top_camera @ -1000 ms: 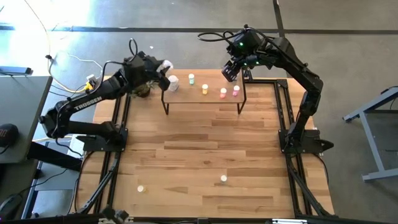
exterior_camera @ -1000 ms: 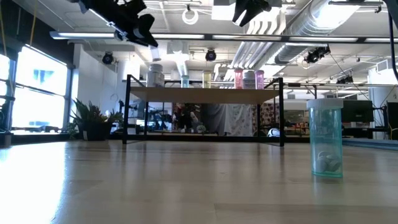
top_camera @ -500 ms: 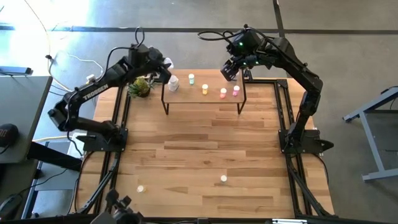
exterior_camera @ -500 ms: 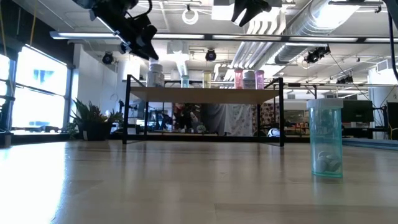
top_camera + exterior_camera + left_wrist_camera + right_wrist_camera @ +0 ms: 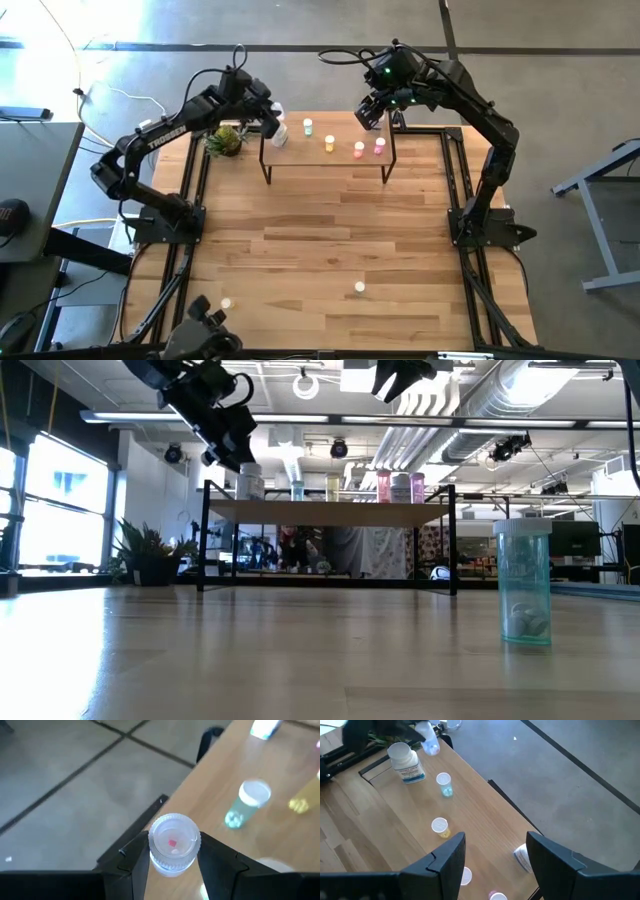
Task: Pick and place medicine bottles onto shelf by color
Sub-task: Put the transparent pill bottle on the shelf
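Clear bottle [image 5: 173, 845] clamped in left pincer [image 5: 172, 860], above shelf [image 5: 260, 775] end

The wooden desk [image 5: 320, 240] carries the shelf [image 5: 340, 158] at its far edge, a leafy plant [image 5: 226, 141] beside it, and two small bottles [image 5: 360, 288] [image 5: 227, 302] near the front.

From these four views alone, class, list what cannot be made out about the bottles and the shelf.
- Low view: colour of the clear bottle in the left end effector is hidden by its dark fingers.
- High view: labels on the shelf bottles are too small.
- Right wrist view: one white bottle is partly hidden behind the right end effector.
- Low view: contents of the blue bottle are blurred.
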Controlling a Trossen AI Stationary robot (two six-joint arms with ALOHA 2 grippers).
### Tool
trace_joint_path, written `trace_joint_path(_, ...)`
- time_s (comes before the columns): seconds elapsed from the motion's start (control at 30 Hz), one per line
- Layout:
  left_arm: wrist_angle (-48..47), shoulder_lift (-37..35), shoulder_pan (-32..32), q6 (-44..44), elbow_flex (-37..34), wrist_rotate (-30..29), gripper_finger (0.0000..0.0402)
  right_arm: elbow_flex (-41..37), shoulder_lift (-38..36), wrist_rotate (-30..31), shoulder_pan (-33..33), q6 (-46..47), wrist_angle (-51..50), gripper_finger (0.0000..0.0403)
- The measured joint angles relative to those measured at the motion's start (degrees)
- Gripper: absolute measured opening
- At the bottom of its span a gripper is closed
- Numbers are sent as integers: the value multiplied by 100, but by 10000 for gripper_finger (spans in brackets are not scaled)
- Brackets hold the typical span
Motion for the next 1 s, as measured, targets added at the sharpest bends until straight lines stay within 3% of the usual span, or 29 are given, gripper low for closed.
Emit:
trace_joint_path(0.5, -194, 235, 11, -107, -2, -37, 153, 1, 0, 0, 0, 19, 0, 201)
trace_joint_path(1.0, -210, 211, 11, -45, 16, -177, 238, 0, 0, 0, 4, 149, -1, 201)
